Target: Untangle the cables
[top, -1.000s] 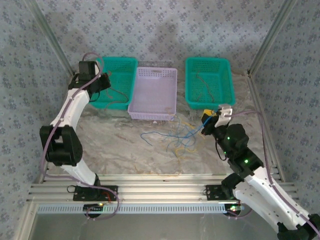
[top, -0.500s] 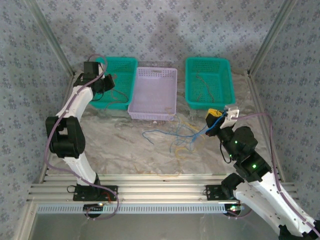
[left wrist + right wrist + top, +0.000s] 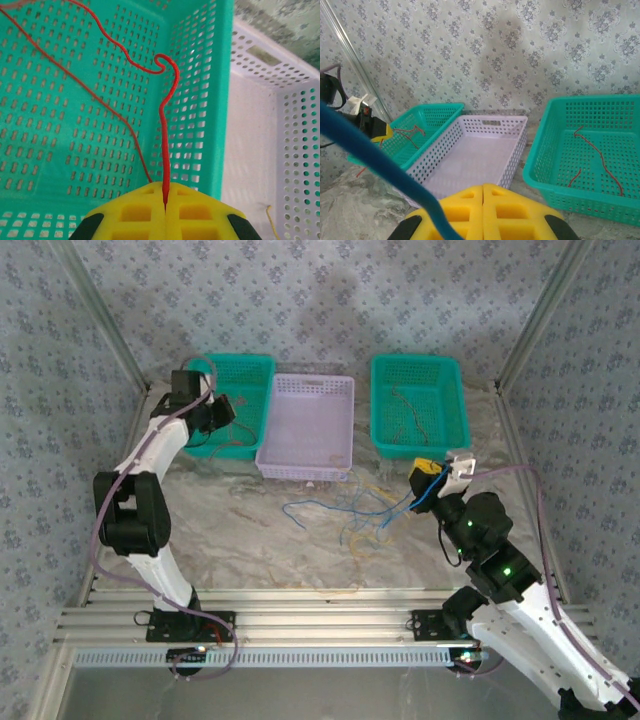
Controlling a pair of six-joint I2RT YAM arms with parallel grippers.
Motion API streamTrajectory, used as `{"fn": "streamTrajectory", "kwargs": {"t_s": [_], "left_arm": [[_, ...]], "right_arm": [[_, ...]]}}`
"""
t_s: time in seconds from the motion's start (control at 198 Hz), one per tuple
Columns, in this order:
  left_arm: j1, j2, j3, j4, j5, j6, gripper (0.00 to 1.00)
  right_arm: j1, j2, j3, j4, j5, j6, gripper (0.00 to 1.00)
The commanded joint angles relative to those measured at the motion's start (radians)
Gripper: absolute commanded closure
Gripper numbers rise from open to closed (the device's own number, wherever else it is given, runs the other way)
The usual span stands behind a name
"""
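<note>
My left fingers (image 3: 135,212) are clenched on a red cable (image 3: 165,150). It rises from the seam between the pads, curls into a small hook, and trails across the floor of the left teal basket (image 3: 200,100), which stands just left of the lilac basket (image 3: 260,115). My right fingers (image 3: 512,210) are clenched too, grasping a blue cable (image 3: 370,147). That one runs down to the tangle (image 3: 365,525) on the counter (image 3: 230,510), in front of the lilac basket toward its right corner.

As I read it, two things are in hand: dropping the red strand and drawing the blue one free. On the left, I would let go well over the teal floor, away from the wall nearest the lilac basket, so the limp wire falls inside and does not drape over the rim.

On the right, I would lift slowly, up and away from the lilac basket, and watch the yellow and orange strands. If they rise with the blue, I would pause and ease back so the whole knot is not dragged along. From above the strands are so fine that I cannot say for sure where the blue crosses the others, so I would go by how the heap moves.

The right teal basket (image 3: 555,150), to the right of the lilac one, holds a few red strands (image 3: 600,160).
</note>
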Motion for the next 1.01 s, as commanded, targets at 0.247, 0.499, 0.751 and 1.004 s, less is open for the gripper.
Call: {"fn": "streamTrajectory", "kwargs": {"t_s": [0.247,0.499,0.751,1.004], "left_arm": [[-0.005,-0.006,0.002,-0.020,-0.021,-0.030,0.62],[-0.005,-0.099,0.075,-0.084,-0.041,-0.047,0.18],[-0.096,-0.303,0.055,-0.103,0.021,-0.137,0.13],[-0.321,-0.511,-0.141,-0.082,0.046,-0.221,0.08]], "right_arm": [[0.009,-0.010,-0.013,-0.010,0.043,-0.007,1.00],[0.008,-0.010,-0.004,-0.038,0.090,0.007,1.00],[0.007,0.021,0.047,-0.027,0.004,0.043,1.00],[0.004,0.089,0.097,-0.017,-0.053,0.063,1.00]]}}
